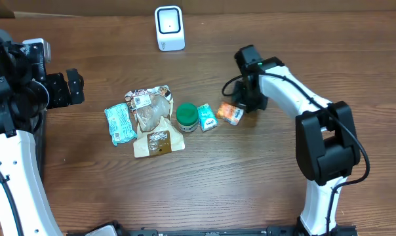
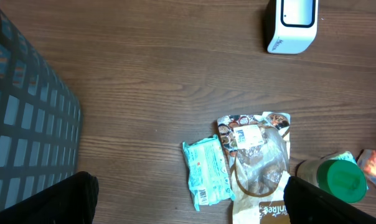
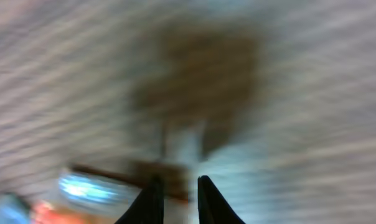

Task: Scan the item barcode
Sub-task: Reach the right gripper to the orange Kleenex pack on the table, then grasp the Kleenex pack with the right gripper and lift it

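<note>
Far left, the left hand [image 1: 67, 88] hangs with its jaws spread wide and nothing in them, well apart from the goods. Along the row lie a teal packet [image 1: 119, 123], a brown pouch [image 1: 155, 124], a green-lidded jar [image 1: 187, 116] and a small teal sachet [image 1: 206, 118]. Last comes the orange packet [image 1: 231, 113], my pick for the item to scan, lying on the surface [image 1: 237, 190] just beside the sachet. The right hand [image 3: 177, 200] sits at that packet's right edge.

The dangers: a pinch on a thin, crinkly edge may slip, and the packet would drop short of the white scanner [image 1: 170, 28], which stands well apart at the back. It's crowded too, so a sideways nudge could shove the sachet into the jar. And if the barcode faces away from the scanner, there's no read.

Now the blind spots. The left wrist view clips the orange packet at its right border. No barcode shows on that packet from above. The right wrist view is badly blurred. Its fingertips [image 3: 152, 198] stand close together with a slim gap, but whether they've caught the packet, I cannot tell.
</note>
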### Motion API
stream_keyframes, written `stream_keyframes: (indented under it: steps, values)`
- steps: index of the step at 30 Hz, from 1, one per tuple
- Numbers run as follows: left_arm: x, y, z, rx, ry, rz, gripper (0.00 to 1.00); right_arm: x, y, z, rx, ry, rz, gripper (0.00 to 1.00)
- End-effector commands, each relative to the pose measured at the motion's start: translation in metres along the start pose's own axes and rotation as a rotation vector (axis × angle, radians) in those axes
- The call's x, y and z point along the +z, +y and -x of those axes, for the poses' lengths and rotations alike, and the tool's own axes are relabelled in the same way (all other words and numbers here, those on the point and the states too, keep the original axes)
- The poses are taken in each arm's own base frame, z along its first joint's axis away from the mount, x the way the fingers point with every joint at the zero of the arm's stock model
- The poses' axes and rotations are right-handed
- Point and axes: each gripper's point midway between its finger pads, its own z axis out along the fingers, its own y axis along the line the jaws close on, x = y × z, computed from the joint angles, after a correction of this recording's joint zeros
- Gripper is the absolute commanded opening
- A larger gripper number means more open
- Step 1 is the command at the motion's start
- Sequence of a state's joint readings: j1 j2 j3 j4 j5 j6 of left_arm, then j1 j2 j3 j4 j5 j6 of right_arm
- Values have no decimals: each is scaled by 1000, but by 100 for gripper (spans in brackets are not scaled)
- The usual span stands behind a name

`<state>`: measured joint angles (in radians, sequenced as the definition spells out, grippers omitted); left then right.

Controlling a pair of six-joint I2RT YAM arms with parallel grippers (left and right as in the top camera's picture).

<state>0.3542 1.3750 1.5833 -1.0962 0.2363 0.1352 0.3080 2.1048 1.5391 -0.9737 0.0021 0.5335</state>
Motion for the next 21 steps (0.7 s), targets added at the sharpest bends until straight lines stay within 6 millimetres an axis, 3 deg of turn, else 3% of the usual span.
stream_keyframes:
  steps: [1, 5, 8, 13, 21]
  values:
    - [-2, -2, 3, 25, -11, -11, 100, -10, -1, -2, -31, 66, 75, 15]
    - [-2, -2, 3, 25, -11, -11, 100, -16, 14, -25, -199, 180, 218, 15]
    - [-2, -2, 3, 25, -11, -11, 99, -17, 13, -29, -220, 195, 223, 15]
    - [-2, -2, 3, 25, -11, -11, 100, -24, 30, -40, -348, 230, 351, 15]
    - [-2, -2, 3, 25, -11, -11, 99, -36, 26, -34, -348, 195, 351, 14]
